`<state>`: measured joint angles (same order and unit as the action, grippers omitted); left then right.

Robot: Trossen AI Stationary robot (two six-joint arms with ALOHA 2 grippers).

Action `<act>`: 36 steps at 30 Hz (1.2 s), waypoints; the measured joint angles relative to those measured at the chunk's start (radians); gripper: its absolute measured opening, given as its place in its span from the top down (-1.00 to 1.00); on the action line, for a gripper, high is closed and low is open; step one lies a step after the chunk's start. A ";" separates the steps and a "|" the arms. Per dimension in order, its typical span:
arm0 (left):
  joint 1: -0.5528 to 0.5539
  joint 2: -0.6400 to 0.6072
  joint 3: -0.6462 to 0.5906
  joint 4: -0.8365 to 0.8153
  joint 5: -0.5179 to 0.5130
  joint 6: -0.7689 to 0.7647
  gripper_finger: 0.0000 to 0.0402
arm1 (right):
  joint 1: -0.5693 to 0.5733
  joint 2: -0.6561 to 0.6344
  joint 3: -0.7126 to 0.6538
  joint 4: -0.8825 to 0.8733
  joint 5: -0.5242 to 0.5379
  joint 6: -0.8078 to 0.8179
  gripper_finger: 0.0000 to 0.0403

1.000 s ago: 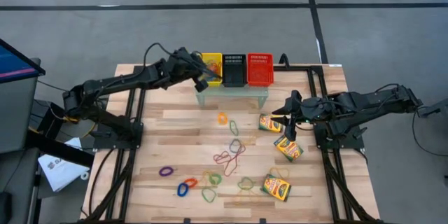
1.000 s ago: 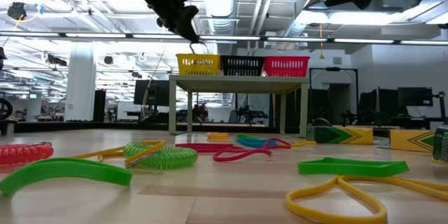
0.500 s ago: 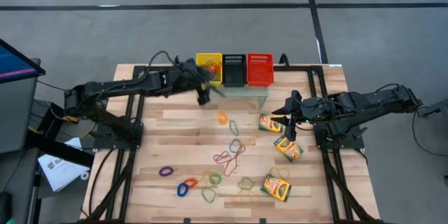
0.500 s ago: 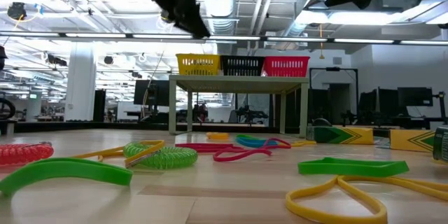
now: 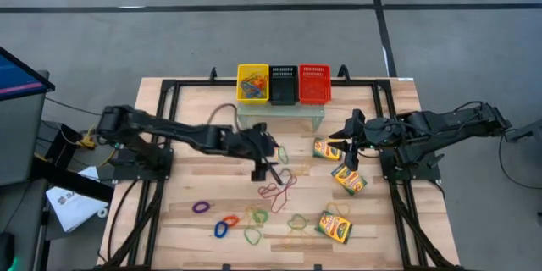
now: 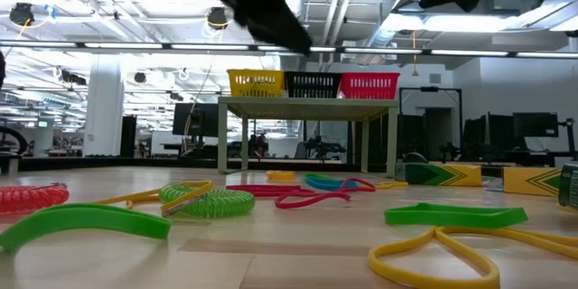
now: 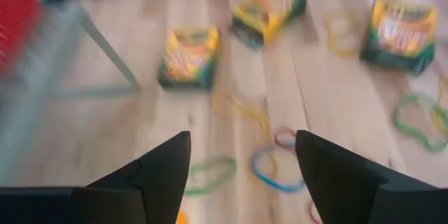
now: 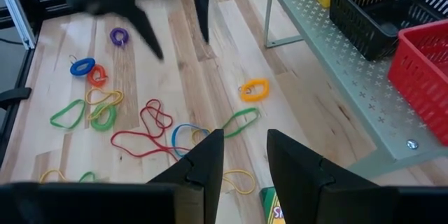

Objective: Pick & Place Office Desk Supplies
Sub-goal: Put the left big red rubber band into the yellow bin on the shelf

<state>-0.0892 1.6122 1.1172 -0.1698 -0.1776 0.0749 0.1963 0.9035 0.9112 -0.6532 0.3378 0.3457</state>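
Thin coloured rubber-band loops [image 5: 277,188], seemingly tangled, lie flat.

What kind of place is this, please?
Probably a robotics lab in a large open industrial hall: two dark robot arms work at a wooden slatted table, and bare ceiling ducts and rows of dark monitors show behind.

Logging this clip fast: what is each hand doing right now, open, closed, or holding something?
Left hand: open, empty, over the rubber bands mid-table.
Right hand: open, empty, above a crayon box.
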 joint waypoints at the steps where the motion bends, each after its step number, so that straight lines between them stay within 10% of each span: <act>1: -0.007 0.028 0.000 -0.002 0.015 -0.007 -0.28 | 0.000 0.000 0.000 -0.002 0.000 0.003 0.47; 24: -0.145 0.322 0.000 -0.033 0.066 -0.189 -0.19 | 0.059 0.000 0.000 -0.006 0.000 -0.005 0.47; 36: -0.104 0.332 -0.030 -0.036 0.122 -0.219 0.54 | 0.059 0.000 0.000 -0.006 0.000 -0.004 0.47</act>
<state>-0.1931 1.9442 1.0872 -0.2055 -0.0554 -0.1441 0.2553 0.9035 0.9112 -0.6590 0.3375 0.3412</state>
